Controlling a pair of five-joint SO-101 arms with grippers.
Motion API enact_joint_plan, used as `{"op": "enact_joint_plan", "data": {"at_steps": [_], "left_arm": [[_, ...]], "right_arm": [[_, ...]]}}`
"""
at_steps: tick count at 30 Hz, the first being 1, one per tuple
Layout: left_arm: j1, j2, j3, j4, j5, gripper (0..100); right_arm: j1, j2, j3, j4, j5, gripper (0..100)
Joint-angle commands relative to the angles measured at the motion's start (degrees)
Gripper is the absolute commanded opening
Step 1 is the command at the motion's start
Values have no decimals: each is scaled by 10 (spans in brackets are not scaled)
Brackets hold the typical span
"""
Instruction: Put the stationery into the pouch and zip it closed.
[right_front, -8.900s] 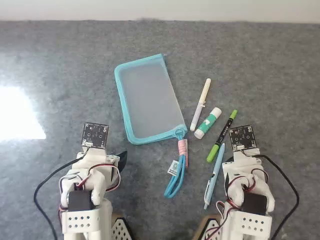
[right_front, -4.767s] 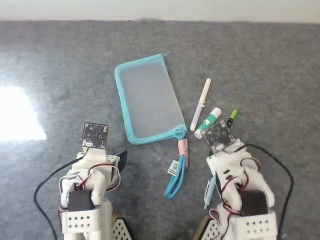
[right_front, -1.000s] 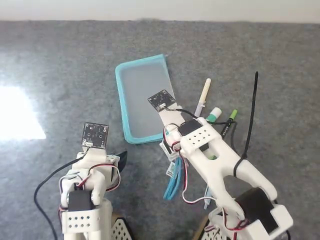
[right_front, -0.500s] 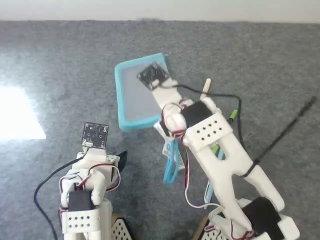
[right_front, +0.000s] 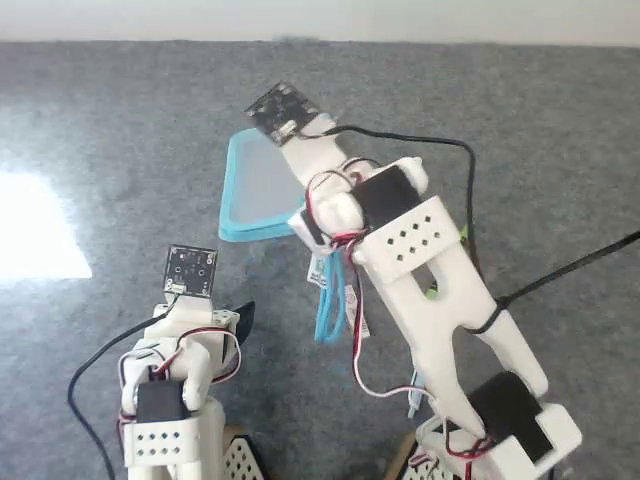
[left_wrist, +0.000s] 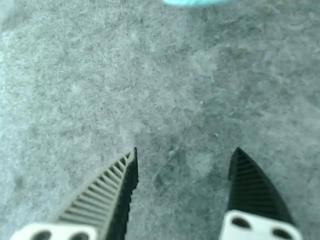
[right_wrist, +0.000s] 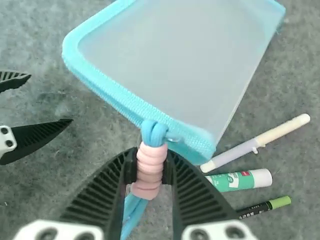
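Grey table (right_front: 100, 120) bears white pen (right_wrist: 260, 142), glue stick (right_wrist: 237, 179), marker (right_wrist: 262, 207).

Stretching the right arm (right_front: 450, 310) out from its folded rest at the near right of the tabletop (right_front: 100, 120), across toward the middle. Clamping the right gripper (right_wrist: 150, 156) onto the pink sleeve (right_wrist: 148, 172) of the blue zipper strap (right_front: 325, 310). Dragging the pouch (right_front: 255, 185) by it toward the far edge and slightly left. Trailing the strap's loop along behind, left of its earlier spot.
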Motion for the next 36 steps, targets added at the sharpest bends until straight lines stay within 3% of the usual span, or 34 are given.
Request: {"op": "enact_joint_plan", "data": {"at_steps": [1, 6, 9, 11, 16, 20, 24, 31, 34, 36], "left_arm": [[3, 0, -5, 4, -3, 284], [-2, 0, -5, -6, -4, 285], [-2, 0, -5, -112, -4, 286], [-38, 0, -6, -159, -4, 286], [-144, 0, -9, -173, -4, 299], [-156, 0, -23, -171, -71, 299], [-141, 0, -67, -150, -75, 299], [-119, 5, -272, -65, 43, 300], [-47, 15, -339, -27, 58, 300], [18, 50, -344, -43, 65, 301]], "right_arm": [[-22, -8, -51, 1, 26, 8], [-29, -13, -130, 3, 50, 8], [-29, -13, -190, 4, 51, 8], [-28, -13, -228, 4, 50, 8], [-28, -6, -311, 25, 48, 7], [-27, -6, -348, 27, 45, 7], [-26, 7, -356, 38, 31, 6], [-3, 54, -358, 58, 32, 6], [36, 62, -374, 61, 32, 6], [47, 60, -396, 72, 29, 6]]}}
